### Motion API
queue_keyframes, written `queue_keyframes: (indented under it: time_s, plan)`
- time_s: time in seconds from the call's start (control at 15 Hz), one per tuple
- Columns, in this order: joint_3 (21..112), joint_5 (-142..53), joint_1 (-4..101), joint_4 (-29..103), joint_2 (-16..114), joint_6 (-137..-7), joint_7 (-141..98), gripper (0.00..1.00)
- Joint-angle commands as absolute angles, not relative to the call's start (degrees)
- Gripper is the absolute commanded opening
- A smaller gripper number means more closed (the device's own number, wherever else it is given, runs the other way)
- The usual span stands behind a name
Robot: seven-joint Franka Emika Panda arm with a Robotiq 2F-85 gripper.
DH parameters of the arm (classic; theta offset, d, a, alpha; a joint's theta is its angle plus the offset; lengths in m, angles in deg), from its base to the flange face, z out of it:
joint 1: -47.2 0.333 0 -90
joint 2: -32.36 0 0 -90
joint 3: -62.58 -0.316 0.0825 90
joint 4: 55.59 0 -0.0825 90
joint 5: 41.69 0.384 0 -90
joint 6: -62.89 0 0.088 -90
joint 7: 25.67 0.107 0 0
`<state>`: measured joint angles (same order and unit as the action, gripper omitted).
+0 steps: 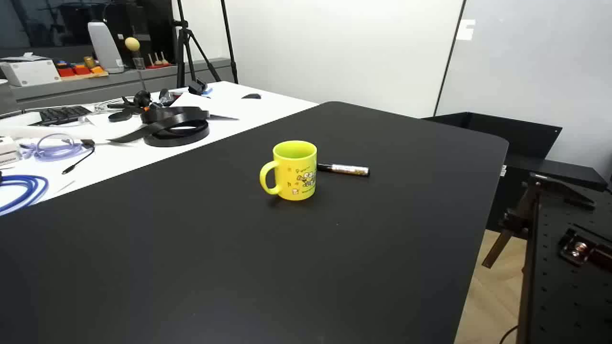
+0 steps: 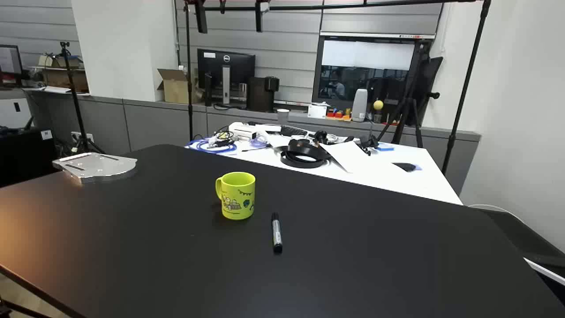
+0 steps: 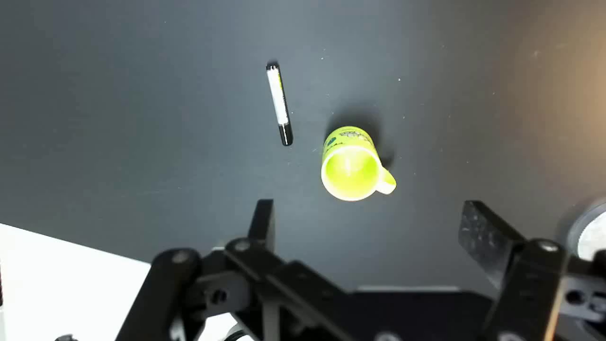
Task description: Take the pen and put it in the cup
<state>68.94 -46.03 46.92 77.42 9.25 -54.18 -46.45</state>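
The cup (image 1: 291,184) is a bright yellow mug with a loop handle and dark printed marks. It stands upright on the black table and also shows in an exterior view (image 2: 238,198) and in the wrist view (image 3: 351,170). The pen (image 2: 276,234) is a dark marker with a white label, lying flat beside the cup and apart from it. It shows in the wrist view (image 3: 279,99) and, with one end hidden behind the cup, in an exterior view (image 1: 351,169). My gripper (image 3: 369,213) is open and empty above the table. It is out of one exterior view and shows at the top edge of the other.
The black table (image 1: 215,267) adjoins a white table (image 1: 267,107) with cables, a black coiled strap (image 1: 179,126) and a keyboard. A silver metal plate (image 2: 97,167) lies at the black table's edge. A round pale object (image 3: 594,234) shows at the wrist view's right edge.
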Motion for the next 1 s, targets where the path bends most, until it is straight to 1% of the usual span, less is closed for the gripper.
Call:
queue_keyframes:
  time_s: [0.0,0.67,0.93]
  plan:
    - [68.9,-46.0,46.9,77.3,9.3,-54.1,-46.5,1.00]
    - [68.9,-46.0,46.9,77.3,9.3,-54.2,-46.5,1.00]
    - [70.0,-46.0,45.9,74.9,15.0,-55.4,-46.3,1.00]
